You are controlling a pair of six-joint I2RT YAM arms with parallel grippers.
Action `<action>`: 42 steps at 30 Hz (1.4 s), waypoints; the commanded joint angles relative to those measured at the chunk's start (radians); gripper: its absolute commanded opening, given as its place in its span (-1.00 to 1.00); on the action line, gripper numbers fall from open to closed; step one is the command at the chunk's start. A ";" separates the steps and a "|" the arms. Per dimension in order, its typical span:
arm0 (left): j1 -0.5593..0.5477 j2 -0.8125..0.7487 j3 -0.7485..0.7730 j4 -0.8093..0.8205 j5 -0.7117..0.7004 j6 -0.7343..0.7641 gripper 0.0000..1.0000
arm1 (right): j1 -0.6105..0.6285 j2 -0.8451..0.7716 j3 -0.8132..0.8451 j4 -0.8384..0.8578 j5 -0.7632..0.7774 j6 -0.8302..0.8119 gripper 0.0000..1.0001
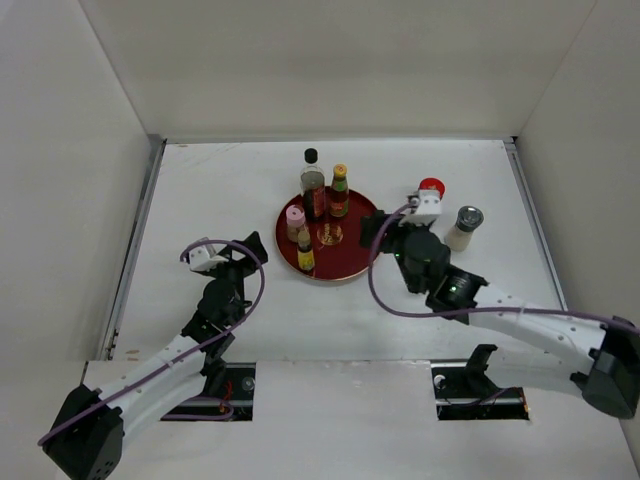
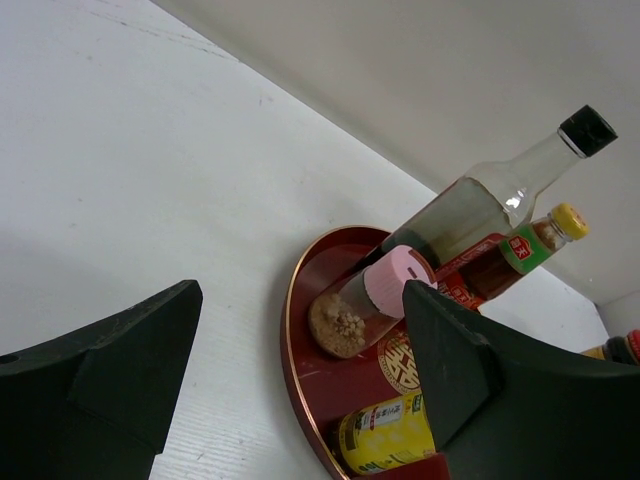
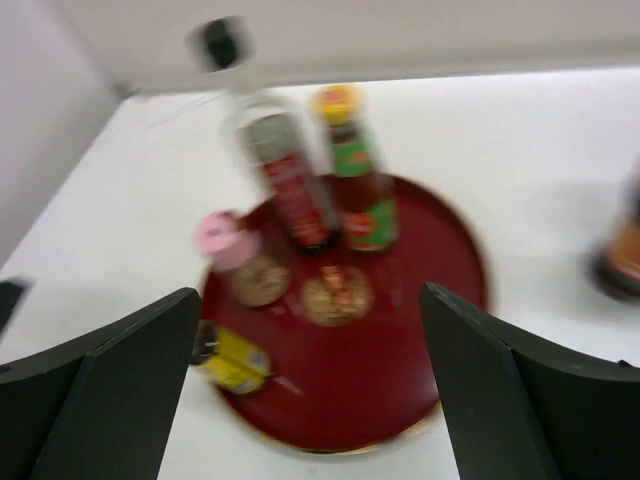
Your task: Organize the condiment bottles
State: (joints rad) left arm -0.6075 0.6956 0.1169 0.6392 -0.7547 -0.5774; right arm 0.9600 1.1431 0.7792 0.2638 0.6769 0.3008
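A round red tray (image 1: 352,262) holds several condiment bottles: a tall clear black-capped bottle (image 1: 311,178), a yellow-capped green-label bottle (image 1: 340,190), a pink-capped jar (image 1: 296,222) and a small yellow bottle (image 1: 304,257). A red-capped jar (image 1: 432,187) and a silver-capped jar (image 1: 465,227) stand on the table right of the tray. My left gripper (image 1: 252,252) is open and empty just left of the tray, facing the pink jar (image 2: 370,300) and yellow bottle (image 2: 390,435). My right gripper (image 1: 375,238) is open and empty at the tray's right edge (image 3: 400,390).
White walls enclose the table on the left, back and right. The right wrist view is blurred; a dark bottle (image 3: 620,255) shows at its right edge. The tray has a gold emblem (image 1: 330,235) in its bare middle.
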 commanded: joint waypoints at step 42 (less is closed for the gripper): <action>0.001 0.044 0.009 0.042 0.015 -0.013 0.64 | -0.125 0.590 0.285 0.120 -0.112 0.077 0.05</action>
State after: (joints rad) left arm -0.6155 0.7528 0.1169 0.6403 -0.7479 -0.5808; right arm 0.8223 1.6966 0.9966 0.2829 0.5995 0.3969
